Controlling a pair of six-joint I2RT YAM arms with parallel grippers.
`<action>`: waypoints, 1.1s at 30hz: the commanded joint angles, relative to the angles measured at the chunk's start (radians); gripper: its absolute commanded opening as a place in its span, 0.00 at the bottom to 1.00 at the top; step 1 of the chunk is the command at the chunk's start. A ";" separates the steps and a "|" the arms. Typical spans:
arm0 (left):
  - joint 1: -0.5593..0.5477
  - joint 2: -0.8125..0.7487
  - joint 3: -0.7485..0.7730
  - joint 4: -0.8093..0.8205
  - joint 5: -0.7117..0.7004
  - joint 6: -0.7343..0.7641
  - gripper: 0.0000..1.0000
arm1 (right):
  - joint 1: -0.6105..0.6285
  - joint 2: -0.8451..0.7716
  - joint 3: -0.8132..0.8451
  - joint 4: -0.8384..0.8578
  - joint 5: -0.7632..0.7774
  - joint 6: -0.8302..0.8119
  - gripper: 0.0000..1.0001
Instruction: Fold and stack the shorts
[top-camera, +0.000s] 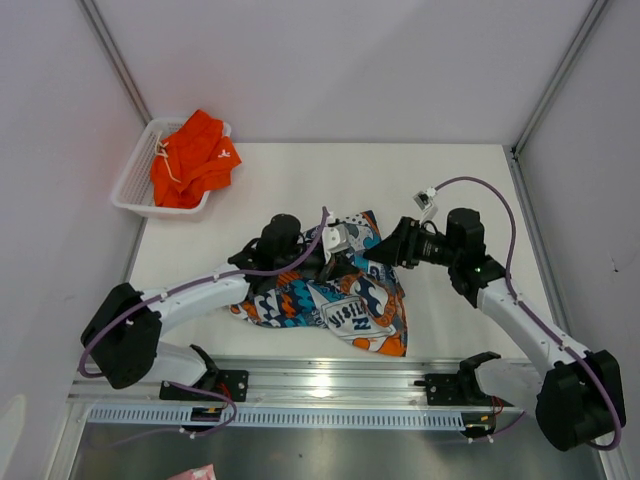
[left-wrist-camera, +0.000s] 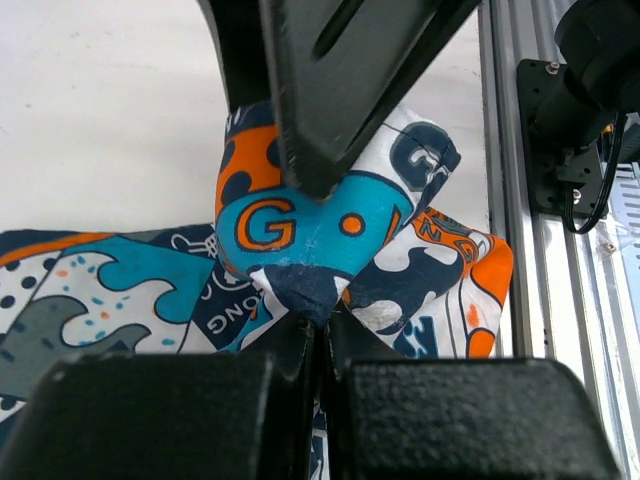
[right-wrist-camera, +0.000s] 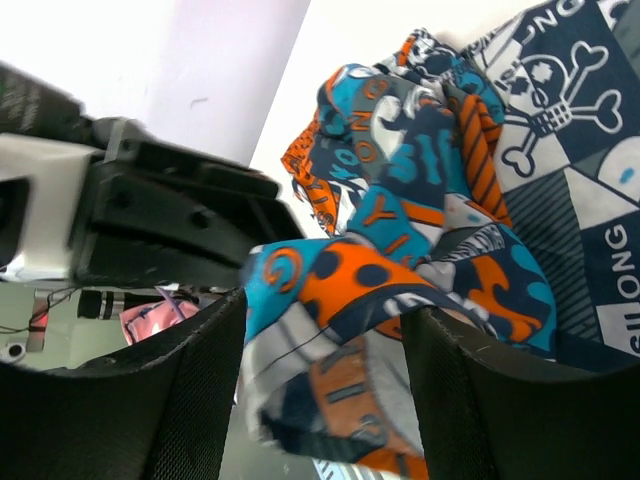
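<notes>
Step in hand: folding the print shorts (top-camera: 345, 305), which lie crumpled mid table (top-camera: 300, 180) near the front edge. Orange shorts (top-camera: 192, 158) sit in the basket (top-camera: 128, 192) back left, not yet folded. L gripper (top-camera: 330, 260) is pressed together, pinching a raised bunch of print cloth. R gripper (top-camera: 388, 250) is spread, jaws either side of the same bunch w/o gripping. Next prob: R closes on the bunch as L lets go of it. Both arms reach inward, wrists nearly meeting over the shorts.
</notes>
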 joint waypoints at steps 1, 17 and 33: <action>0.008 0.017 0.046 -0.036 0.042 -0.024 0.00 | -0.002 -0.065 -0.008 0.046 -0.016 -0.039 0.66; 0.079 0.061 0.164 -0.149 0.067 -0.030 0.00 | 0.038 -0.122 0.000 -0.100 -0.010 -0.135 0.63; 0.080 0.142 0.230 -0.189 0.161 -0.112 0.00 | 0.249 -0.133 0.069 -0.218 0.385 -0.306 0.48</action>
